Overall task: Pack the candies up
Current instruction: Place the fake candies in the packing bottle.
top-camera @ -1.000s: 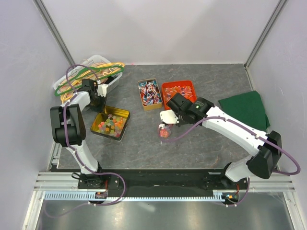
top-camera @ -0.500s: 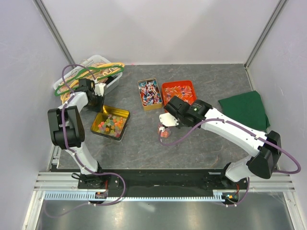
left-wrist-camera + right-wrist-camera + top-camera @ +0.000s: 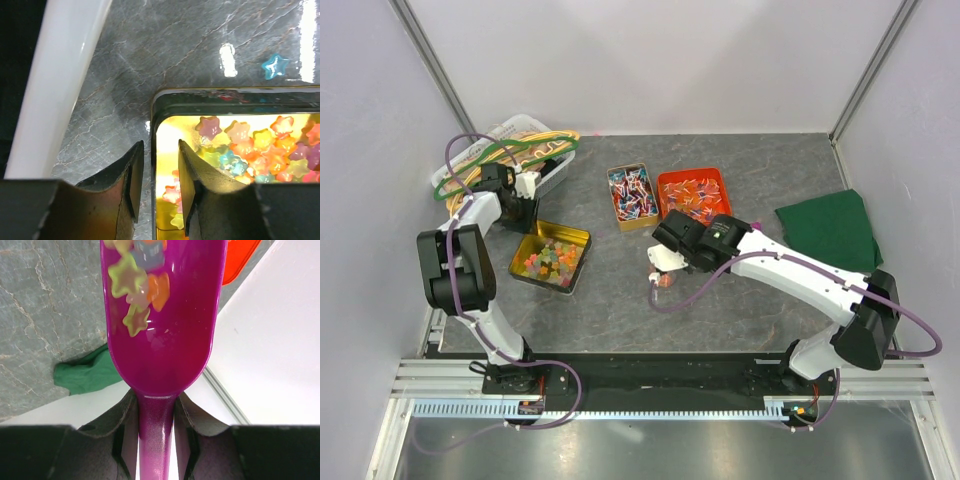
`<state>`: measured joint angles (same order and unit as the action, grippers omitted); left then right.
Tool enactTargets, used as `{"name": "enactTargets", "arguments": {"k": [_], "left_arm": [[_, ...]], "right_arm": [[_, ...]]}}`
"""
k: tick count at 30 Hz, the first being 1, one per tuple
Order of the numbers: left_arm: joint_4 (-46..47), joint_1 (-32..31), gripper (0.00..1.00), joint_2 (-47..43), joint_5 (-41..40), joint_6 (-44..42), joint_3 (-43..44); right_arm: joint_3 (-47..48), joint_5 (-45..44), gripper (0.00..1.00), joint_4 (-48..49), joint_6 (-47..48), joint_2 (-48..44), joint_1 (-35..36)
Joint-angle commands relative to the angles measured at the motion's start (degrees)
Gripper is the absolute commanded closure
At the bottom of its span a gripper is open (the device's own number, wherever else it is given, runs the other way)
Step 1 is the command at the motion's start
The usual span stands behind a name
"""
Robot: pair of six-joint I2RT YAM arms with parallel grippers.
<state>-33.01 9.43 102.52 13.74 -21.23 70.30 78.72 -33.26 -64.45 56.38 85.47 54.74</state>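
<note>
1. Grey marbled table [image 3: 740, 310] enclosed by pale walls [image 3: 670, 60].
2. Three open tins: a gold tin [image 3: 225, 97] near the left edge, heaped with star candies [image 3: 548, 260]; a second gold tin [image 3: 640, 225] toward the middle of the far edge, full of wrapped candies [image 3: 632, 193]; and, touching it on the right, an orange tin [image 3: 663, 195], also with wrapped pieces.
3. One blue star [image 3: 275, 65] lies on the table just beyond the first tin.
4. One purple scoop [image 3: 165, 340] carries about six stars. Its long axis runs straight out from the right gripper [image 3: 156, 395], which is clamped on its handle.
5. The left gripper [image 3: 160, 145] stands astride the first tin's wall, jaws apart, not pinching it.
6. One green cloth [image 3: 830, 228] lies at the right edge. One white basket [image 3: 515, 130] of coloured hoops [image 3: 500, 158] fills the far left corner.
7. The right arm overlaps the orange tin's near side.
</note>
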Motion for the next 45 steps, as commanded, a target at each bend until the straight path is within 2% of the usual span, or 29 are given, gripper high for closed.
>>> {"name": "enactTargets", "arguments": {"k": [1, 11, 20, 24, 28, 31, 37, 40, 45], "left_arm": [[-1.0, 0.4, 0.59, -3.1, 3.3, 1.8, 0.3], [-1.8, 0.4, 0.57, -5.3, 6.4, 2.2, 0.9], [-2.8, -0.2, 0.53, -7.9, 15.0, 2.1, 2.3], [-2.8, -0.2, 0.50, -8.9, 16.9, 1.8, 3.4], [-2.8, -0.1, 0.44, -9.6, 20.2, 1.4, 3.9], [-3.9, -0.2, 0.41, -10.8, 26.1, 0.8, 4.8], [-8.6, -1.0, 0.32, -12.3, 50.7, 1.1, 10.2], [-9.2, -2.5, 0.30, -12.4, 58.0, 2.3, 12.8], [-9.6, -4.9, 0.28, -11.5, 63.1, 4.4, 17.3]], "right_arm": [[2.1, -4.9, 1.00, -0.9, 0.9, 0.5, 1.2], [2.6, -7.6, 1.00, -1.4, 1.2, 1.3, 3.4], [5.1, -9.8, 1.00, -1.5, 1.3, 2.4, 4.8], [9.0, -6.6, 1.00, -1.4, 0.4, 2.6, 4.6], [14.6, 1.5, 1.00, -1.4, -1.4, 3.0, 2.7], [17.6, 6.6, 1.00, -0.1, -2.8, 4.2, 0.0], [17.8, 11.9, 1.00, 10.9, -7.7, 5.8, -1.7], [16.6, 13.7, 1.00, 15.6, -11.0, 7.1, -1.7], [12.9, 15.5, 1.00, 23.0, -13.6, 7.4, -2.0]]}}
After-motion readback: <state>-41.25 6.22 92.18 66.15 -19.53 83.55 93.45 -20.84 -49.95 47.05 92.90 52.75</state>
